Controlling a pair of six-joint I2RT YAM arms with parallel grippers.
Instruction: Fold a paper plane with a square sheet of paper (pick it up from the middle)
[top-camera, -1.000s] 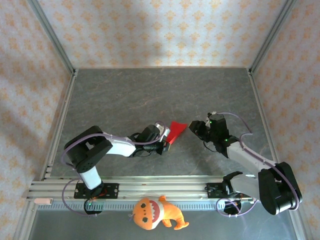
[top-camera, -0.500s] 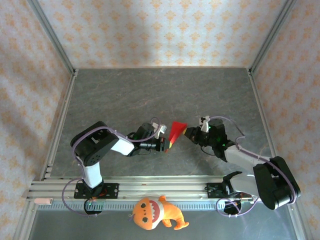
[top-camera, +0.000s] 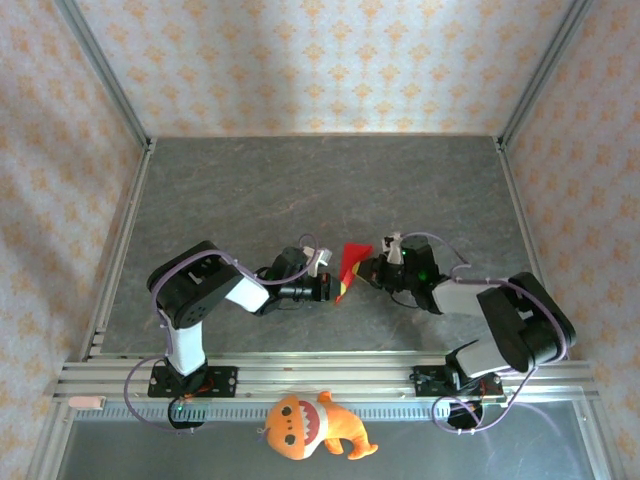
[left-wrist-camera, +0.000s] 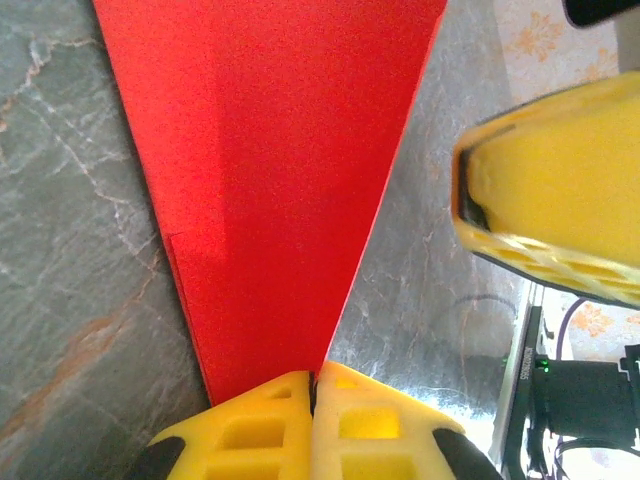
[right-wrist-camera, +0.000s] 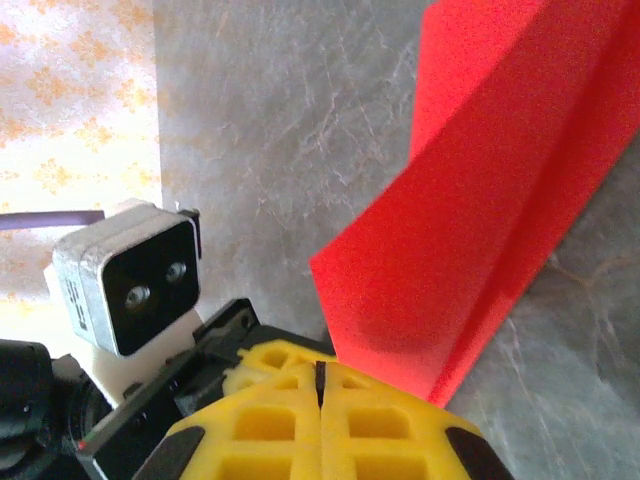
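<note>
The square sheet of paper (top-camera: 352, 259) is bright red and creased into a narrow pointed shape. It is held up above the grey table, between the two arms. My left gripper (top-camera: 333, 287) is shut on its pointed end. In the left wrist view the paper (left-wrist-camera: 270, 180) widens away from the closed jaws (left-wrist-camera: 315, 385). My right gripper (top-camera: 368, 268) is shut just right of the paper. In the right wrist view the folded paper (right-wrist-camera: 500, 200) rises just beyond the closed tips (right-wrist-camera: 320, 372), with no red in the seam between them. One right finger (left-wrist-camera: 560, 190) stands apart from the paper's edge.
An orange plush toy (top-camera: 312, 425) lies below the aluminium rail (top-camera: 300, 378) at the near edge. The grey table (top-camera: 300, 190) stretches back to patterned walls on three sides. The left arm's wrist camera box (right-wrist-camera: 130, 285) sits close in front of my right fingers.
My right gripper has closed and slid left, up to the paper. The left arm has drawn in slightly, still gripping the paper's point, and the paper now stands more upright.
</note>
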